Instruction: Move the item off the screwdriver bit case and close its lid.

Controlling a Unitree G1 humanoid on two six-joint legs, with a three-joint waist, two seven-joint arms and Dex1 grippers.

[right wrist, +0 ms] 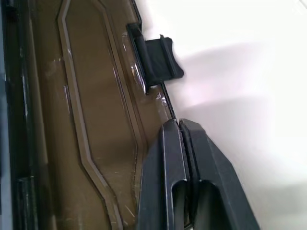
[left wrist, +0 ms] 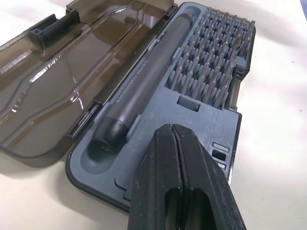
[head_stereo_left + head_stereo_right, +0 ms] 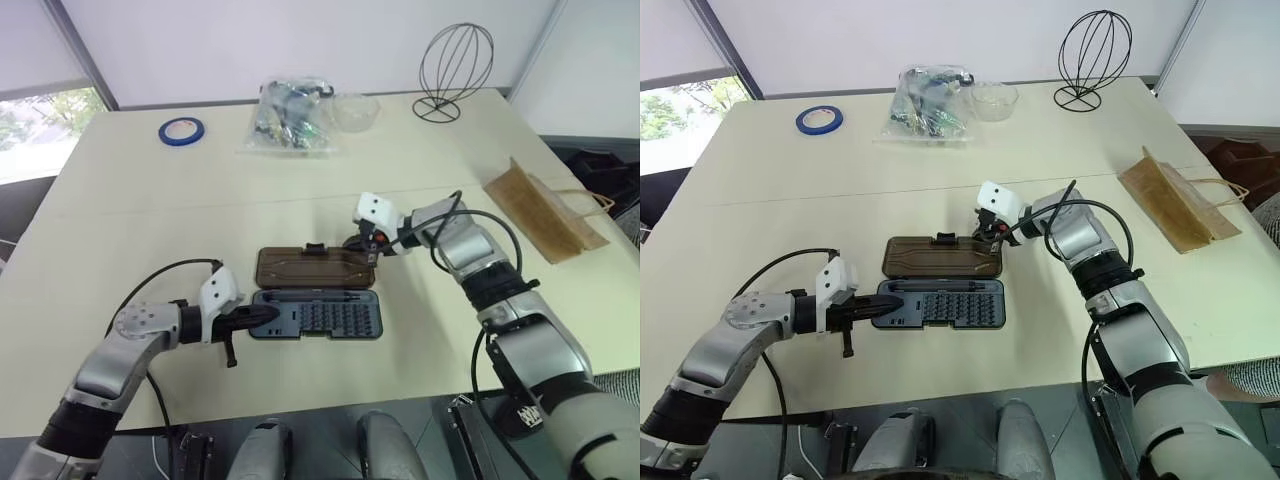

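Pale tabletop (image 3: 150, 220) carries everything, with a white wall behind. With the screwdriver bit case (image 3: 316, 314) as landmark: the right gripper (image 3: 366, 243), fingers pressed together and holding nothing, sits at the outer far corner of the lid (image 3: 315, 268), its tips at the lid's long edge near the black latch tab (image 1: 158, 60), seemingly placed to flip the panel over. The left gripper (image 3: 262, 315), likewise closed and empty, presses on the tray's near end, probably to steady it. The lid lies flat open beyond the tray. The paper bag (image 3: 540, 212) rests well to the case's right, already clear. Beyond the case lie a clear bag (image 3: 290, 117), tape roll (image 3: 181, 130) and wire stand (image 3: 455, 68).
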